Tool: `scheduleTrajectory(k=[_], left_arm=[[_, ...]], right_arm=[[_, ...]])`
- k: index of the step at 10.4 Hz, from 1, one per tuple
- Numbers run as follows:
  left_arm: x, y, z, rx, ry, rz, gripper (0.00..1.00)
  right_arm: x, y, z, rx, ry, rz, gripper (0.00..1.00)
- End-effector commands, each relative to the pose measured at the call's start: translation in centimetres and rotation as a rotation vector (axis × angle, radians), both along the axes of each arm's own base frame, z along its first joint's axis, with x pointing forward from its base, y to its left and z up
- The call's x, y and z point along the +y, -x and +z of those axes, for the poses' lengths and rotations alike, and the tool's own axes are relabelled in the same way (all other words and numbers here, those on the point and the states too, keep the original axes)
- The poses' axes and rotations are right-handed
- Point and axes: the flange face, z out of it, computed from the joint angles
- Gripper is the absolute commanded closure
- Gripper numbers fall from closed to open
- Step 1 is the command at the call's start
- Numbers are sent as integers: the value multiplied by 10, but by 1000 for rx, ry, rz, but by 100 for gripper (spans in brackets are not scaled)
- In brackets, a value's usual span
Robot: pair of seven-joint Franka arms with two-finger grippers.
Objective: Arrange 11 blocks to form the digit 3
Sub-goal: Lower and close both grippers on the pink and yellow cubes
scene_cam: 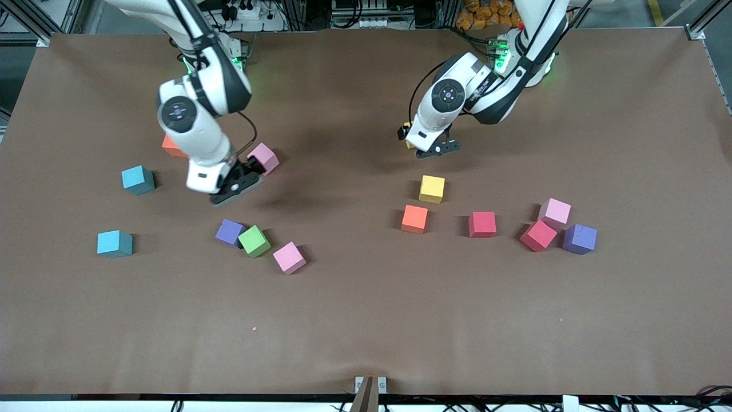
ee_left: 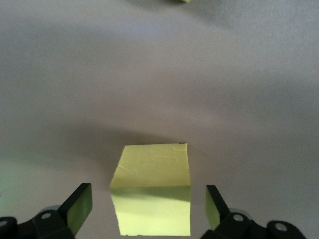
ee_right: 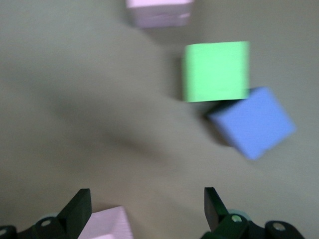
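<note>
A brown mat covered the table (scene_cam: 366, 320) from edge to edge, with grey floor, framing and cables showing along the edge where my two bases stood, and a small metal clamp (scene_cam: 370, 386) at the middle of the edge nearest the front camera. The broad strip of mat closest to that camera lay bare, as did the corner at my left arm's end. The blocks were scattered, not joined into any figure. Toward my right arm's end sat two cyan blocks (scene_cam: 138, 179), an orange block (scene_cam: 171, 146) partly hidden by my arm, a purple block (scene_cam: 230, 232) touching a green block (scene_cam: 254, 241), and a pink block (scene_cam: 289, 257) just beside those. My right gripper (scene_cam: 235, 184) hung well above the mat with its fingers spread and nothing between them, another pink block (scene_cam: 263, 158) just beside it. Near the middle were a yellow block (scene_cam: 432, 189), an orange one (scene_cam: 414, 218) and a red one (scene_cam: 482, 224), each apart from the others. Toward my left arm's end a pink, a red (scene_cam: 538, 235) and a purple block (scene_cam: 579, 238) clustered close together. My left gripper (ee_left: 148, 209) was spread wide around a second yellow block (ee_left: 154, 194), a finger on either side with gaps showing, the block resting on the mat, not gripped
</note>
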Motion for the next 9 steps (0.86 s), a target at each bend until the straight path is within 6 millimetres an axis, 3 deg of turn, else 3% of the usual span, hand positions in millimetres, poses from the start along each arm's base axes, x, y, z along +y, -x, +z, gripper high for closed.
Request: scheduleTrajectory(k=[1,4,7,9], left_arm=[[-6,6,-6,10,6,21,0],[-5,8,-12,22,3,23,0],[-8,11,-21,30,10,18,1],[-13,19,-26,26,5,-23,31]], right_arm=[[7,27,-17,29,6,71,0],[-6,51,-23,108,39,147,0],[-7,66,-35,205,78,172,0],[-2,79,-47,203,80,199,0]])
